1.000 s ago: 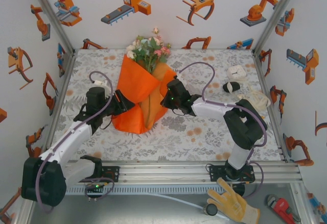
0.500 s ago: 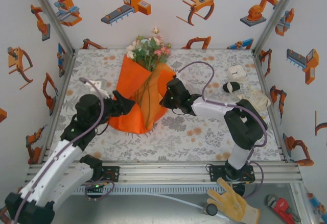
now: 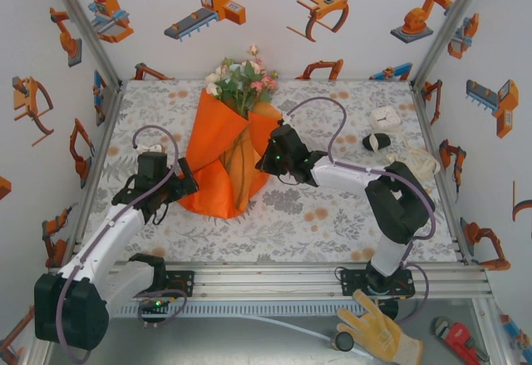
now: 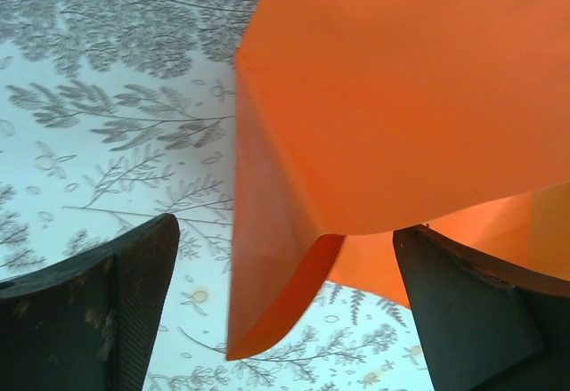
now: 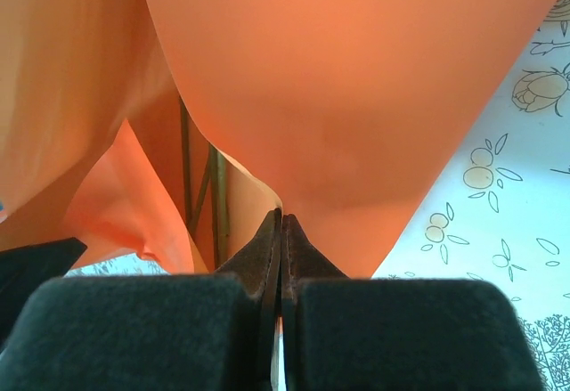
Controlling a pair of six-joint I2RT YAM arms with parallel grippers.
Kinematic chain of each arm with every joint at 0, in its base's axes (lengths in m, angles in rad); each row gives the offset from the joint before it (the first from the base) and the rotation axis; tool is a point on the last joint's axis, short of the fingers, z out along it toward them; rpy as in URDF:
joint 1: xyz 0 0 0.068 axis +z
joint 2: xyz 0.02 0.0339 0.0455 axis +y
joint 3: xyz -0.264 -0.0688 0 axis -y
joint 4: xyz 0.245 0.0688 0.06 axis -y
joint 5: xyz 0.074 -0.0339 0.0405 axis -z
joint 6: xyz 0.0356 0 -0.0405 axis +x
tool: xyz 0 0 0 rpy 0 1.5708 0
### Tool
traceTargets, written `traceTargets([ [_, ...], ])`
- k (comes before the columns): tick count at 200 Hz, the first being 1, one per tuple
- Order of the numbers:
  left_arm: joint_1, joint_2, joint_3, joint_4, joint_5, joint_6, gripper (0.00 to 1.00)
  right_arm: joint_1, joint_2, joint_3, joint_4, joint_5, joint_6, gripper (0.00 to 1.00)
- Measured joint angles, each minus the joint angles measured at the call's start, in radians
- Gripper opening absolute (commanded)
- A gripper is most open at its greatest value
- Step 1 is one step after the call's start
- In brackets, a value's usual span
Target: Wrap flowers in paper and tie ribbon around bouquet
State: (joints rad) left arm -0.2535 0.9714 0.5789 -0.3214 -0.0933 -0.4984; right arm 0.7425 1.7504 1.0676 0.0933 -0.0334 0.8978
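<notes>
The orange paper [image 3: 218,155] lies loosely folded around the flowers [image 3: 241,81], whose pink and white blossoms stick out at the far end. My left gripper [image 3: 184,187] stands open at the paper's near-left edge. In the left wrist view a loose paper corner [image 4: 267,302] hangs between its wide-apart fingers [image 4: 98,315] and touches neither. My right gripper [image 3: 264,162] is shut on the paper's right edge [image 5: 294,197], and green stems [image 5: 215,197] show inside the fold. The cream ribbon [image 3: 416,164] lies bundled at the right.
A small white box [image 3: 385,117] and a black oval object [image 3: 376,141] sit at the far right of the patterned tablecloth [image 3: 299,215]. Printed walls close in three sides. A yellow glove [image 3: 378,332] lies below the table's near rail.
The left gripper opened and let go of the paper's left flap, then drew back toward the near left. The flap sprang looser. The right gripper kept its pinch.
</notes>
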Motion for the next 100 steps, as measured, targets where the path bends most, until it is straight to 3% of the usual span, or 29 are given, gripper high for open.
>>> traceTargets([
  [16,-0.001,0.007,0.0,0.063,0.054,0.014,0.54,0.0,0.0,0.0,-0.001,0.001,-0.002,0.38],
  [41,-0.037,0.026,0.0,0.142,0.105,0.036,0.34,0.0,-0.004,-0.002,-0.028,0.019,-0.014,0.6],
  [66,-0.092,0.084,-0.003,0.205,0.135,0.047,0.31,-0.003,-0.09,-0.051,-0.076,0.054,-0.056,0.71],
  [100,-0.156,0.183,-0.031,0.301,0.161,0.048,0.29,-0.014,-0.237,-0.055,-0.103,0.025,-0.098,0.71],
])
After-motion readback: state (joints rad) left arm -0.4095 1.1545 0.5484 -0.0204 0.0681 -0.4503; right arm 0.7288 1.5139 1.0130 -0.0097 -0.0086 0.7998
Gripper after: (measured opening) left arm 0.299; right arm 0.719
